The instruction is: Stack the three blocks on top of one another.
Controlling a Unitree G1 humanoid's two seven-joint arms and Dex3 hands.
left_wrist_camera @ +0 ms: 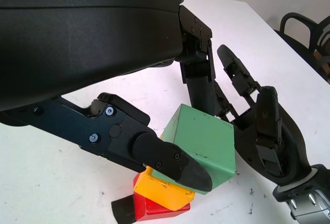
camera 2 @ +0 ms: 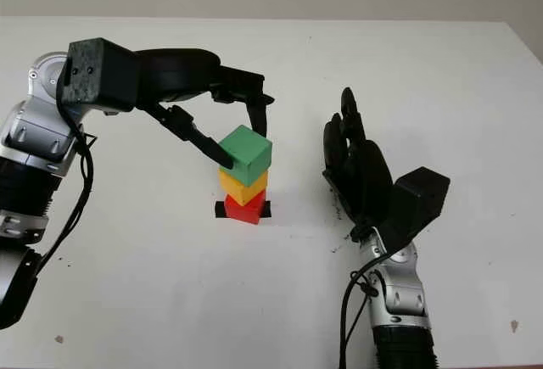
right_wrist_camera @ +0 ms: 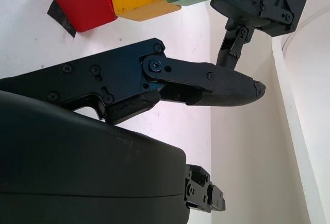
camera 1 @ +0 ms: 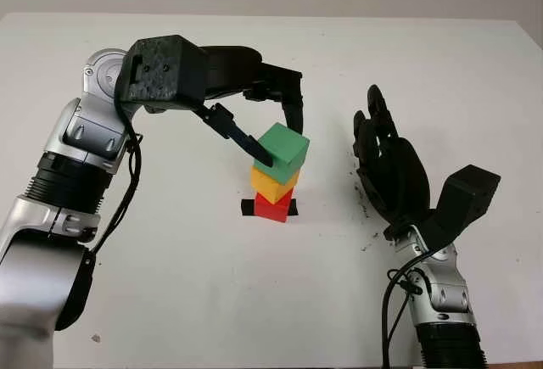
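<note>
So: white table [camera 1: 170, 301], blocks stacked mid-table. Left hand [camera 1: 273, 136] reaches in from the left and pinches the green block [camera 1: 282, 152] — one finger [left_wrist_camera: 170, 162] on its near-left face, the others on its far side. The green block sits on the yellow block [camera 1: 273, 185], tilted and twisted off-square. Yellow block rests on the red block [camera 1: 272, 207], also turned a bit. Red block stands on a black tape mark [camera 1: 248, 208] on the table. Right hand [camera 1: 386, 165] is open, upright just right of the stack — apart from it, holding nothing.
</note>
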